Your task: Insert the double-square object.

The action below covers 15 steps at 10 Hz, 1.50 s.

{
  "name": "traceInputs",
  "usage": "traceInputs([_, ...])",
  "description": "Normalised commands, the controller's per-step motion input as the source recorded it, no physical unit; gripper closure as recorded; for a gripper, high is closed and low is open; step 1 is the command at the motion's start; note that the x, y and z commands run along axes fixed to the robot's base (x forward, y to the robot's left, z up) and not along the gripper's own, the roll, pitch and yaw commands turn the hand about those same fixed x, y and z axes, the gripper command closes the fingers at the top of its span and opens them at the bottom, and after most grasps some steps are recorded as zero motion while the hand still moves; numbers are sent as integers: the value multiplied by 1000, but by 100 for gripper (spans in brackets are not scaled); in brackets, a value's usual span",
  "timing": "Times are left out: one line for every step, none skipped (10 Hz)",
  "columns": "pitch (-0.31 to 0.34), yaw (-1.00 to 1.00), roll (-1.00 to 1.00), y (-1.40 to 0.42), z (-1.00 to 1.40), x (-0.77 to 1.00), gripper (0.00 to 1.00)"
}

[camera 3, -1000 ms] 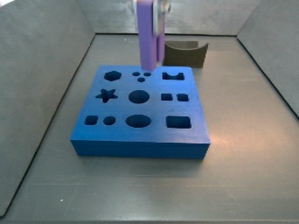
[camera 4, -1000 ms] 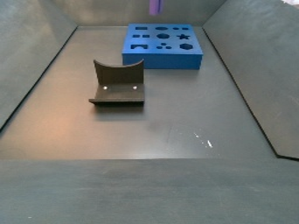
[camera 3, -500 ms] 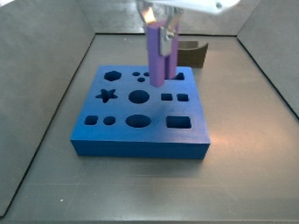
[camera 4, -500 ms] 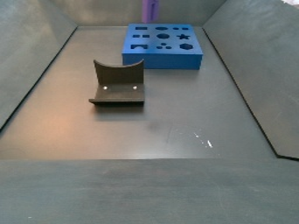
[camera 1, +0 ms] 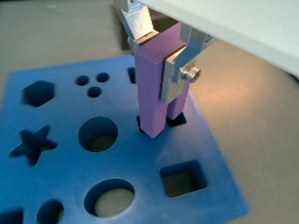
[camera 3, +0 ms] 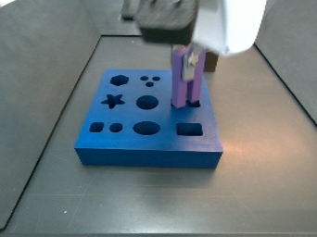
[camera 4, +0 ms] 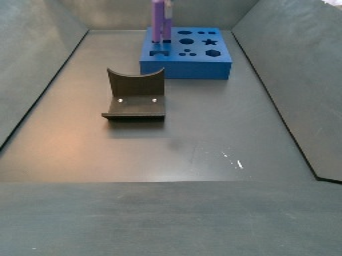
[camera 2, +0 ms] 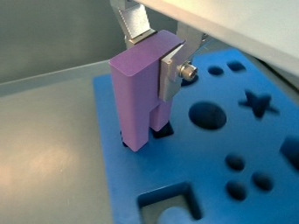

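Note:
The double-square object (camera 1: 156, 83) is a long light-purple peg, held upright in my gripper (camera 1: 160, 52), which is shut on its upper part. Silver fingers (camera 1: 177, 68) clamp both its sides. The peg's lower end stands at the mouths of two small square holes in the blue block (camera 1: 70, 175). How deep it sits cannot be told. Both wrist views show this, with peg (camera 2: 140, 96), gripper (camera 2: 156, 48) and block (camera 2: 251, 175). Both side views show the peg (camera 3: 188, 79) (camera 4: 159, 20) upright over the block (camera 3: 136, 139) (camera 4: 187, 60).
A dark grey curved fixture (camera 4: 134, 95) stands on the grey floor away from the block. The block's top has several shaped holes: star (camera 3: 114, 101), round (camera 3: 147, 102) and square (camera 3: 188, 130). Grey walls (camera 4: 40, 90) enclose the floor.
The gripper has carried the peg across the block towards its right column of holes and lowered it. The peg's lower end now meets the block's top at two holes.

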Motion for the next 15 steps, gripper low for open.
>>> traceInputs([0, -1000, -16, 0, -174, 11, 100])
traceInputs([0, -1000, 0, 0, -171, 0, 100])
traceInputs([0, -1000, 14, 0, -249, 0, 100])
traceInputs([39, -1000, 67, 0, -340, 0, 100])
traceInputs([90, -917, 140, 0, -411, 0, 100])
traceInputs([104, -823, 200, 34, -474, 0, 100])
traceInputs([114, -783, 224, 51, -489, 0, 100])
traceInputs([114, -434, 253, 0, -377, 197, 100])
traceInputs([90, 0, 194, 0, -289, 37, 100])
traceInputs([50, -9, 157, 0, -583, 74, 100])
traceInputs([44, 0, 187, 0, -697, 51, 100])
traceInputs([0, 0, 131, 0, -829, 0, 100])
traceInputs([-11, 0, 159, -31, -911, 0, 100])
traceInputs([-9, 0, 163, -91, -740, 0, 100])
traceInputs([-19, 0, 43, -106, -289, 0, 100])
